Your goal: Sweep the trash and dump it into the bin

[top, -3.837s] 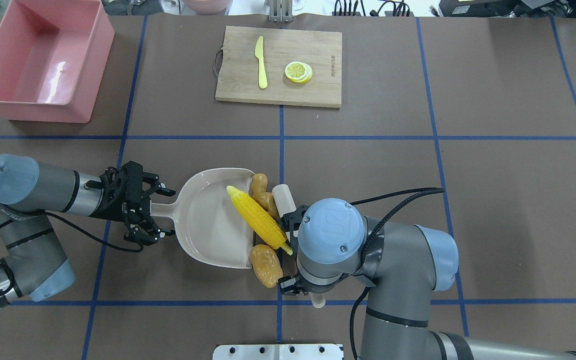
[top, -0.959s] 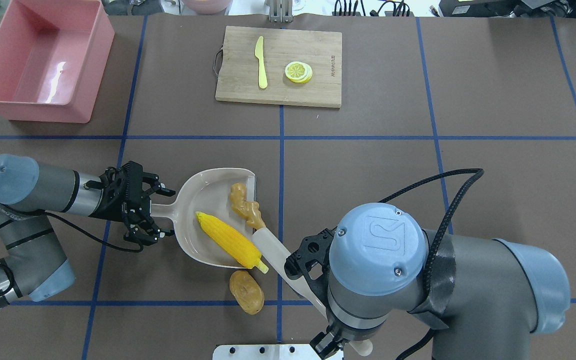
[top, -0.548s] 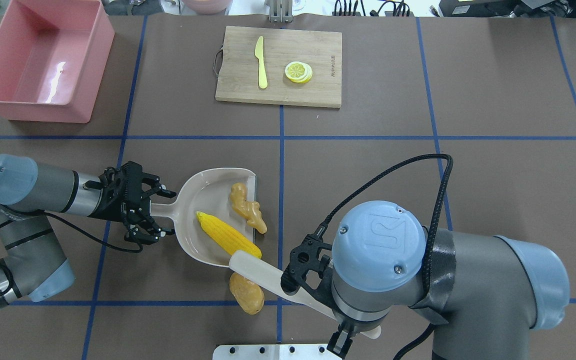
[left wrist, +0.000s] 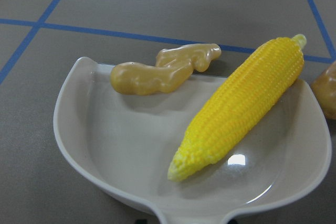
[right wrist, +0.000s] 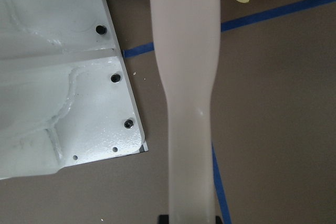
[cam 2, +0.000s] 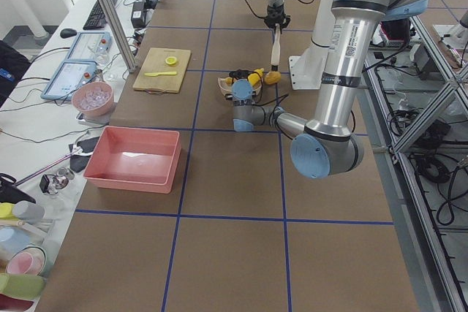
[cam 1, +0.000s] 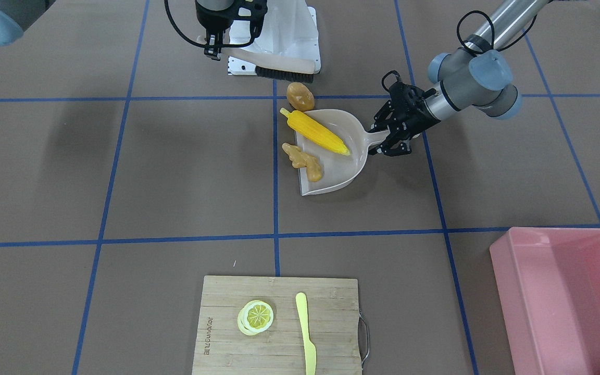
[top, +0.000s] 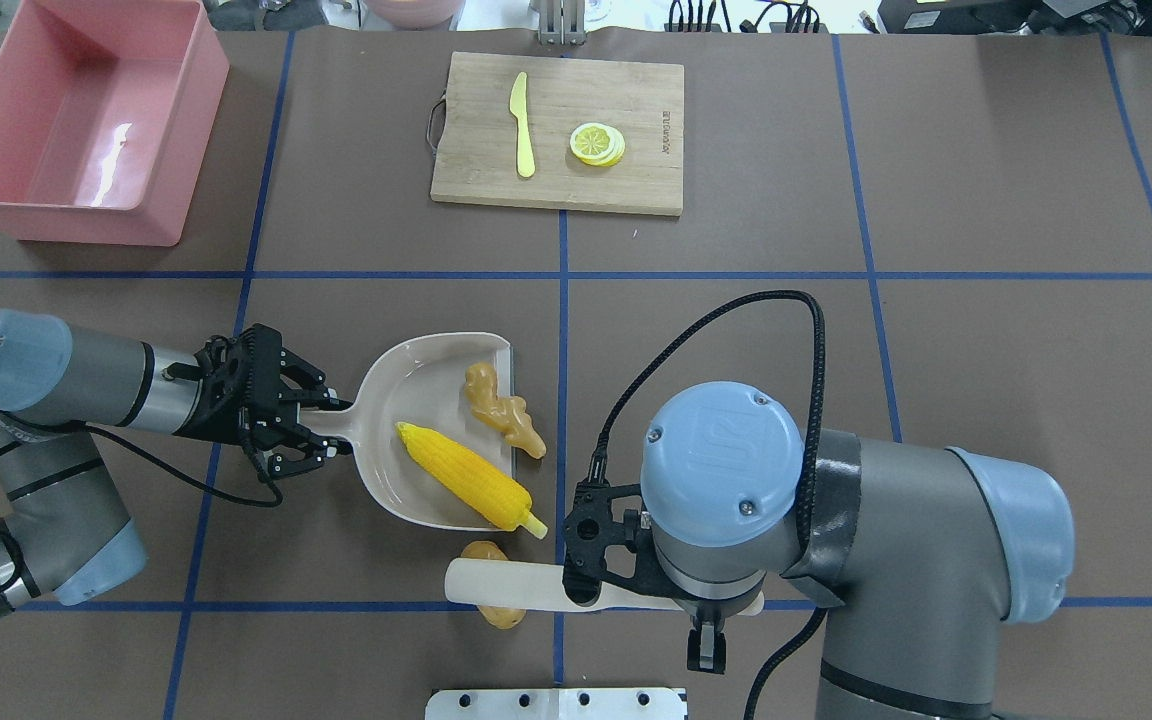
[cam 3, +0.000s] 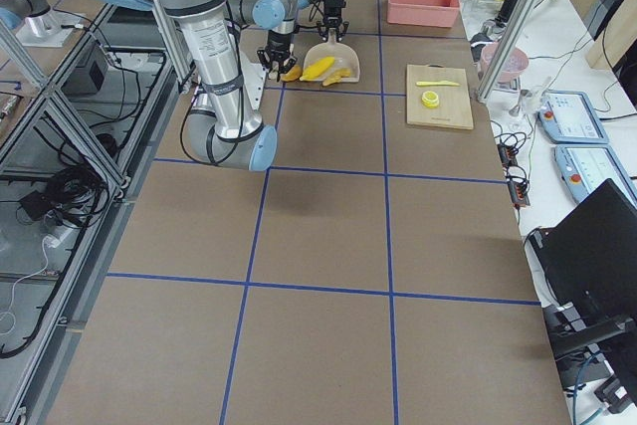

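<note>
Just outside the robot-side mouth corner of dustpan (top: 416, 390): potato (cam 1: 300, 96), brush (cam 1: 282, 69) head just beside it on its robot side, long axis parallel to dustpan handle. In dustpan: corn (top: 466, 485); across its lip: ginger (top: 506, 420). Brush handle clamped in right gripper (top: 578, 580); left gripper closing around dustpan handle.

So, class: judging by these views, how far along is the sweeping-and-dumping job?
Done: the yellow toy corn cob lies inside the beige plastic dustpan. In hand: the knobbly tan ginger root straddles its front lip, and the pale-handled bristle brush is poised at the glossy brown potato outside the pan. Left: sweep both in, then carry and tip everything into the empty rectangular pink plastic bin.
</note>
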